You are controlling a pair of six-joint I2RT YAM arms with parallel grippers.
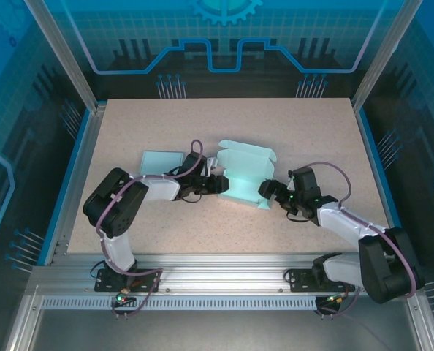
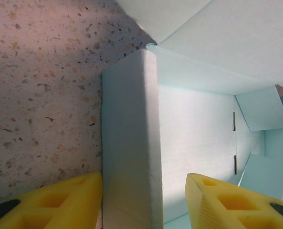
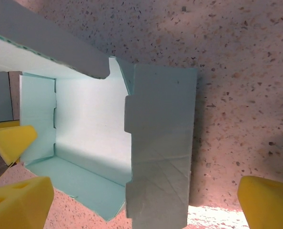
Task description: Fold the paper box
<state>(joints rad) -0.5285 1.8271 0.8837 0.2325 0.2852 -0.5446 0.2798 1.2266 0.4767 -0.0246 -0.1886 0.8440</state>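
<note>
The light teal paper box [image 1: 242, 175] lies partly folded in the middle of the table, its lid flap standing up at the back. My left gripper [image 1: 215, 183] is at the box's left side. In the left wrist view it [image 2: 144, 191] is open astride the doubled-over side wall [image 2: 129, 143]: the outer finger [image 2: 51, 200] rests against the wall, the inner finger [image 2: 232, 202] stands apart inside the box. My right gripper [image 1: 269, 191] is at the box's right side. In the right wrist view it [image 3: 145, 191] is wide open around the upright tabbed side flap [image 3: 160, 152], touching nothing.
A separate flat teal sheet [image 1: 162, 161] lies on the table behind my left arm. The speckled tabletop [image 1: 319, 131] has free room to the right and at the back. Aluminium frame posts [image 1: 60, 51] stand at the table's corners.
</note>
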